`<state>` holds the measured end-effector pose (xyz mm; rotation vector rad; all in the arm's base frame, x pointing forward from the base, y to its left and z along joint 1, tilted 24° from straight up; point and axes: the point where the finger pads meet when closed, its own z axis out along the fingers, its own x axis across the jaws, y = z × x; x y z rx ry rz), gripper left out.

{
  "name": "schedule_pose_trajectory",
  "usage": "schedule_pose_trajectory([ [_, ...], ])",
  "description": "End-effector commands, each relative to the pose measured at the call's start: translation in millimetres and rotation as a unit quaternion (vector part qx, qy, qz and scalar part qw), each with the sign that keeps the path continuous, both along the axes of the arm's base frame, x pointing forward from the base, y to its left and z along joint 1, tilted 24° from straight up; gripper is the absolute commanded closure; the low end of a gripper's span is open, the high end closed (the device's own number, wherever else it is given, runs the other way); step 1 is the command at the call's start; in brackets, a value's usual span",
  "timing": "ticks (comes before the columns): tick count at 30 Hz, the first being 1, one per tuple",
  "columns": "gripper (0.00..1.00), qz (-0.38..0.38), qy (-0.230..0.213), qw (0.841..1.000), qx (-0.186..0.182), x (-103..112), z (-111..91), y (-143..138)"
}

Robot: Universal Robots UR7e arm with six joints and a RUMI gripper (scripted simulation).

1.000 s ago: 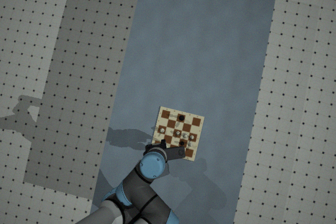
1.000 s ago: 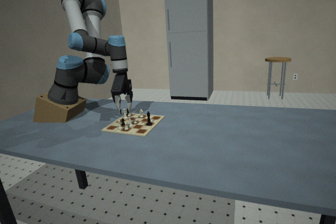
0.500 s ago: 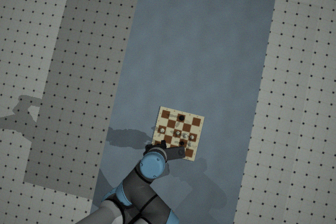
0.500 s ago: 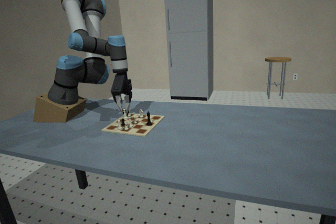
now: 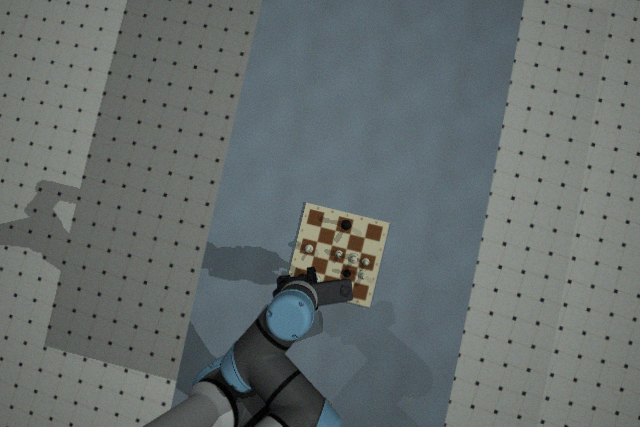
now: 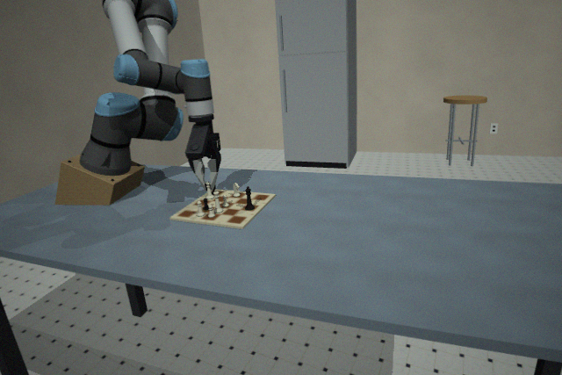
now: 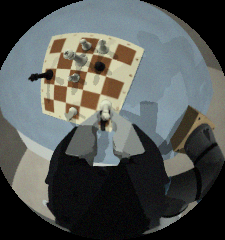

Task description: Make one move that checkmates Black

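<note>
The dark two-fingered jaws (image 6: 207, 183) are clamped on a small white chess piece (image 7: 106, 107), which stands at the edge of the brown-and-cream checkered chessboard (image 6: 254, 205) nearest the arm's tan wooden base block (image 6: 92, 184). The board lies on the blue-grey counter (image 6: 363, 230), toward the end where that block sits. A tall black chess piece (image 6: 248, 198) stands upright at the board's opposite edge.
</note>
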<state>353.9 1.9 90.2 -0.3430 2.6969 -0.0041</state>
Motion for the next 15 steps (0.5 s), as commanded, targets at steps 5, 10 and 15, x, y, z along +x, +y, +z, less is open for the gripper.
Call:
schedule_pose_trajectory([
  [5,1.00,0.000,0.001,1.000,0.000,-0.3,-0.8,0.5],
  [10,1.00,0.000,0.001,1.000,0.000,-0.3,-0.8,0.5],
  [15,1.00,0.000,-0.001,1.000,-0.001,-0.2,1.5,-0.2],
])
